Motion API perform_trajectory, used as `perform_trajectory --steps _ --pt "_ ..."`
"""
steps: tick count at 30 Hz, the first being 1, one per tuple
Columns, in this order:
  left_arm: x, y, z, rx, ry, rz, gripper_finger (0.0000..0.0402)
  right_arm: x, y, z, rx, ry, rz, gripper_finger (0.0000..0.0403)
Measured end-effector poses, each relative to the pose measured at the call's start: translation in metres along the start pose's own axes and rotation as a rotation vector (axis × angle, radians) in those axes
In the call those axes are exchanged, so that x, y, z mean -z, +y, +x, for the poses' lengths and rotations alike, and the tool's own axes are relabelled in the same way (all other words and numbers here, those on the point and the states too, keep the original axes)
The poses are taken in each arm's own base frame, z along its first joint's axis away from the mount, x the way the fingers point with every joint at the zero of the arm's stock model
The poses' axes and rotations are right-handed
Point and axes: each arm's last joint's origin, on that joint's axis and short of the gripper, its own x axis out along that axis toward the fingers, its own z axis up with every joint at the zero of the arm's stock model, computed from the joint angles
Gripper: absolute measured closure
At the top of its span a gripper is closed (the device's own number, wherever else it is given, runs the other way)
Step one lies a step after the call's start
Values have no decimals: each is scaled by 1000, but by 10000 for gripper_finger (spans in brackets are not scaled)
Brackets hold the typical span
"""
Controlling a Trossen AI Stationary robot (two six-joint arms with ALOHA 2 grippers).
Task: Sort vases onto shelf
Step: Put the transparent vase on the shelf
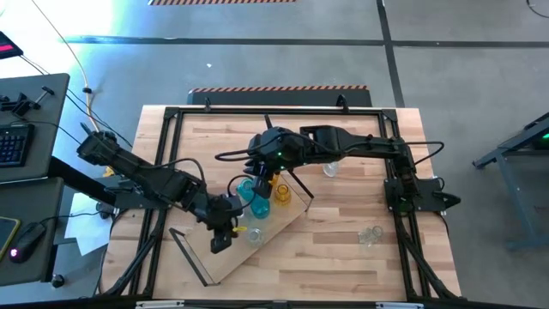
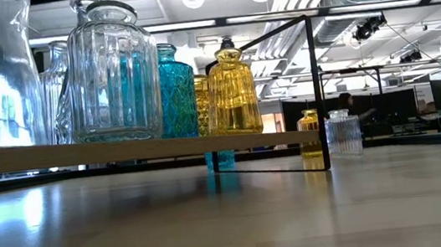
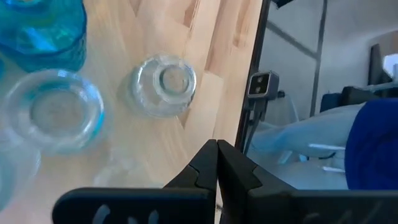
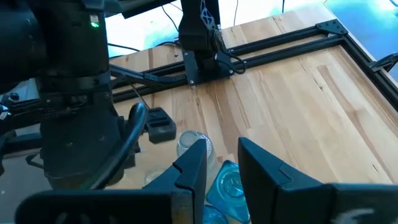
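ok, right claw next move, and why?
Probably lower the right claw straight down onto the teal vase: it is open, apparently just above that vase's mouth and not yet around it. The left claw is moving, shut, over the shelf.

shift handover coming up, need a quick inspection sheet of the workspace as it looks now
surface: striped wooden tabletop inside a black frame.
job's things: shelf lies diagonally; teal, amber and clear vases stand on it, including a teal vase and an amber vase. Two clear vases are off the shelf, one near the right arm, one toward the table's right side.
clutter: nothing seen on the table.
grippers: left gripper over the shelf, fingers shut, empty. Right gripper above the teal vases, fingers apart.
cables: black cables run along both arms.
surroundings: desk with keyboard to the left.
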Motion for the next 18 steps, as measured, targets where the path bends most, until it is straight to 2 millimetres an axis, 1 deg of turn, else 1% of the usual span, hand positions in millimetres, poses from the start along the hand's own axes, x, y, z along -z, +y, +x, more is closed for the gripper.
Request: perform_trajectory --steps 5,9,11,18 --pt "-5 -10 -22 -40 26 21 401 0 -1 0 1 -1 1 329" --pt "-7 -11 -26 -50 21 31 401 0 -1 0 1 -1 1 329" --pt "-6 -8 -24 -75 42 28 402 0 -1 0 2 -1 1 329" --pt "-7 -7 1 -112 108 56 402 0 -1 0 2 0 1 329"
